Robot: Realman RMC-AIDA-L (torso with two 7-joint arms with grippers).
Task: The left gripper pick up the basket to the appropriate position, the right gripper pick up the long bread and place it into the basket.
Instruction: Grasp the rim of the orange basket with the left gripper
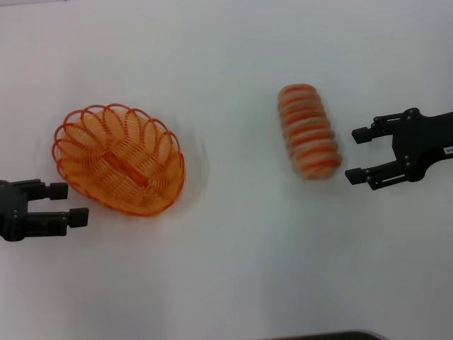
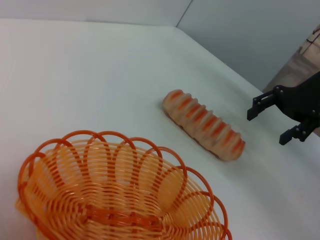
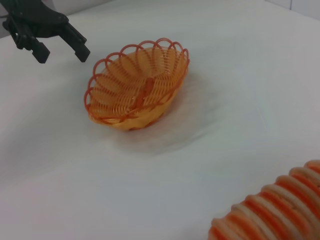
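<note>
The orange wire basket sits empty on the white table at the left; it also shows in the left wrist view and the right wrist view. My left gripper is open, just left of the basket's near end, apart from it; the right wrist view shows it too. The long bread, tan with orange stripes, lies at the right; it also shows in the left wrist view and the right wrist view. My right gripper is open, just right of the bread, not touching it; the left wrist view shows it too.
The white table carries only the basket and the bread. A dark edge shows at the bottom of the head view. In the left wrist view the table's far edge meets a grey wall.
</note>
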